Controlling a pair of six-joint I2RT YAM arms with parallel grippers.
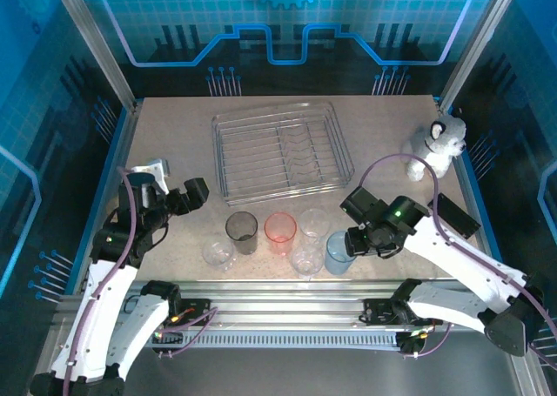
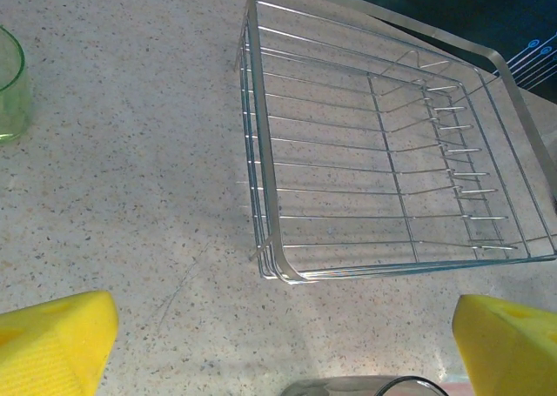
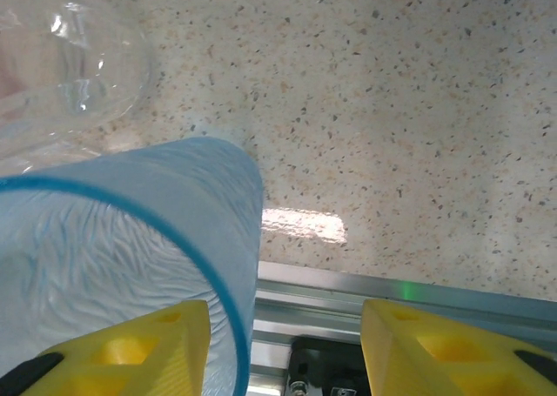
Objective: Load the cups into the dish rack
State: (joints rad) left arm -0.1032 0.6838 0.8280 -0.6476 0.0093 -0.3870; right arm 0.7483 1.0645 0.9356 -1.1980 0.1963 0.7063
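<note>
The dish rack [image 1: 283,152] is a silver wire rack at the back middle of the table, seen too in the left wrist view [image 2: 392,152]; nothing lies in it. In front of it stand a smoky dark cup [image 1: 242,231], a red-pink cup [image 1: 280,229], three clear cups [image 1: 314,224] and a blue cup [image 1: 338,251]. My right gripper [image 3: 287,344] is open astride the blue cup's [image 3: 130,231] rim, one finger [image 3: 130,348] inside and the other apart from the wall. My left gripper [image 2: 283,352] hangs open above the table to the left of the rack and the smoky cup.
A pale green cup [image 2: 10,87] stands at the left edge of the left wrist view. A white plush dog [image 1: 439,148] sits at the back right. A metal rail [image 3: 392,296] runs along the table's near edge, right by the blue cup.
</note>
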